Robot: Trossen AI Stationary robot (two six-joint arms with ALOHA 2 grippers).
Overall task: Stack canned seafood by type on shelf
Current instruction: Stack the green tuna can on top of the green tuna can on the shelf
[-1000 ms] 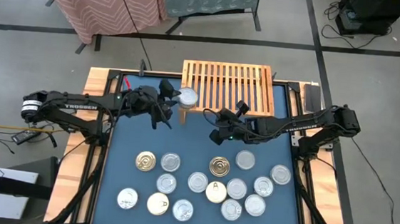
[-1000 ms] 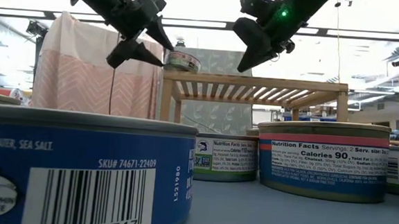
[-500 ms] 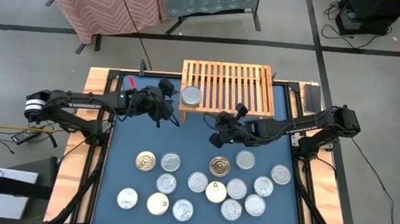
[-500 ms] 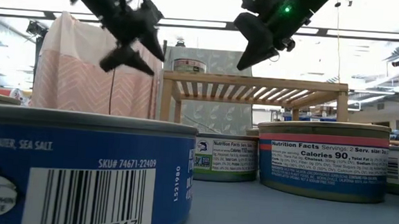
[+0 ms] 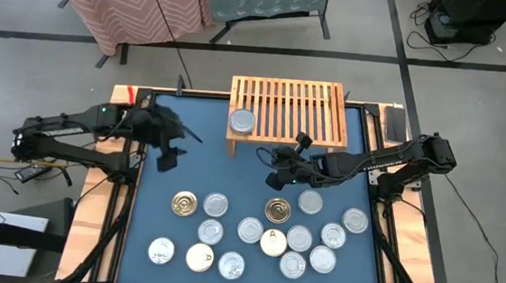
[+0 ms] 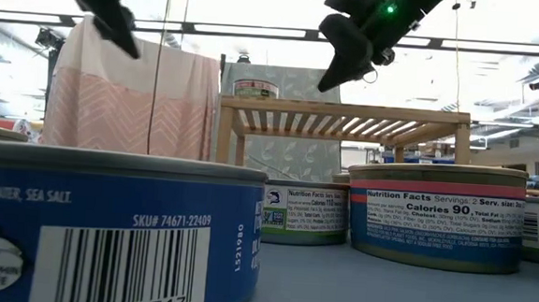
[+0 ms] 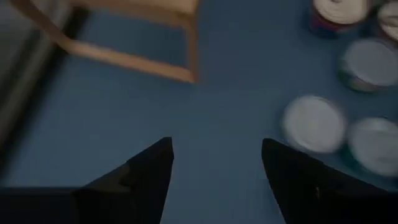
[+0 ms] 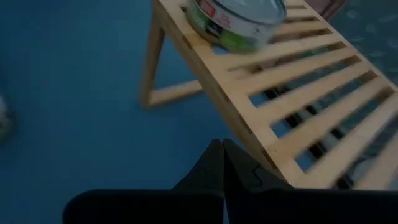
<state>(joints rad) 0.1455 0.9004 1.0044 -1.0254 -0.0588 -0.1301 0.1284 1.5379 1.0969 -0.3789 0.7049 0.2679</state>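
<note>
Light slatted wood shelf (image 5: 286, 108), shiny metal tins (image 5: 276, 210) with paper labels, matt blue tabletop (image 5: 198, 169)

A pink chevron-patterned cloth (image 5: 124, 0) hangs beyond the blue table mat (image 5: 155, 183).

1. My overhead picture is evenly lit, shadows soft.
2. My low picture glares from bright ceiling strip lights (image 6: 258, 30).
3. Both wrist pictures are dim, blurred, bluish.
</note>
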